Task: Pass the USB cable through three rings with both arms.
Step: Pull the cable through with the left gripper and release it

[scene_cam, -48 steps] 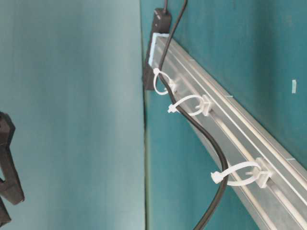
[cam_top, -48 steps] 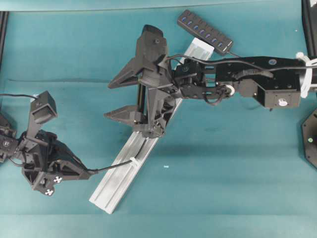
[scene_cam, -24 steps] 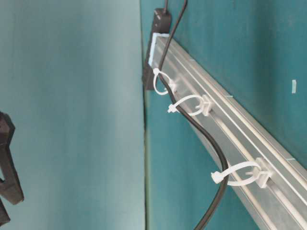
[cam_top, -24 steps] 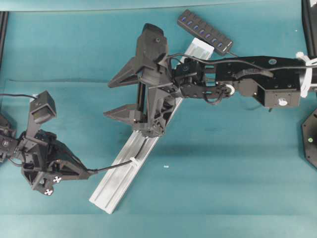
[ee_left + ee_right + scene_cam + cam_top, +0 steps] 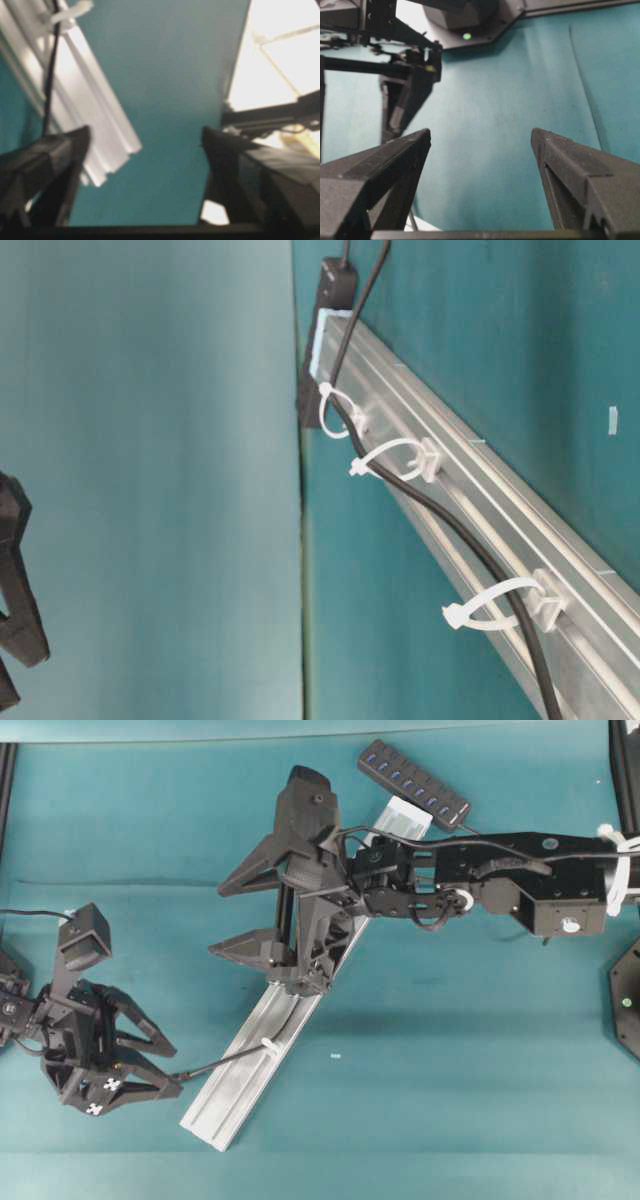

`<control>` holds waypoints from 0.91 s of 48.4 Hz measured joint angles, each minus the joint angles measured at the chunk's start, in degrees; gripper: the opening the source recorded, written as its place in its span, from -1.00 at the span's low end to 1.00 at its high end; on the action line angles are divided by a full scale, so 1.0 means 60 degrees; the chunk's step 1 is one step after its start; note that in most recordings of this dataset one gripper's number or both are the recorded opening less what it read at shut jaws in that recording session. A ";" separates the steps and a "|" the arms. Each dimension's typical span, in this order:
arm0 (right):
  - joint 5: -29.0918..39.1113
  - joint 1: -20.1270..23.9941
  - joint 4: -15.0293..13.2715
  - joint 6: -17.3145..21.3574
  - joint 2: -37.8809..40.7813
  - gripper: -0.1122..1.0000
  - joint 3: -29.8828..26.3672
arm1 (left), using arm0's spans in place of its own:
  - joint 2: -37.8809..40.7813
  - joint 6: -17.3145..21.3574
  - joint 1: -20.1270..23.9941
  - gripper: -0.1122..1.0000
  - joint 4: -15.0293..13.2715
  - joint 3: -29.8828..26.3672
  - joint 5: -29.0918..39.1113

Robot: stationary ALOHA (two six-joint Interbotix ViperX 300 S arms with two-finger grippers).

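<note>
Overhead: finds the left gripper [image 5: 172, 1068] spread wide at the lower left, gripping nothing. Places the plug end of the cable [image 5: 225, 1060] at the tip of the lower finger [image 5: 165, 1090], perhaps resting on it; too small to say whether touching or just apart. From there, slants up and to the right to the nearest ring [image 5: 268, 1044] on the rail [image 5: 235, 1105], then along the rail toward the hub [image 5: 415, 782].

So for any regrasp: plug inside the open jaws but off to the lower side, long axis pointing out of the gripper toward the rail. Left arm by far the nearer.

Shows the right gripper [image 5: 217, 921] wide open too, empty, hanging over the middle of the rail, with no cable between its fingers in the wrist view.

At table level: looks threaded through all three rings [image 5: 385, 455], so probably little left but to draw clear.

Hidden or poor: middle of the rail and two rings covered by the right arm from overhead; plug cut off below the table-level frame; left wrist view blurred, giving only cord, one ring and the rail's end.
</note>
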 measured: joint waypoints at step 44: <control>0.0044 0.0161 0.0000 0.0527 -0.0278 0.75 -0.0132 | -0.1963 0.3267 0.0176 0.90 0.0000 0.0000 0.0000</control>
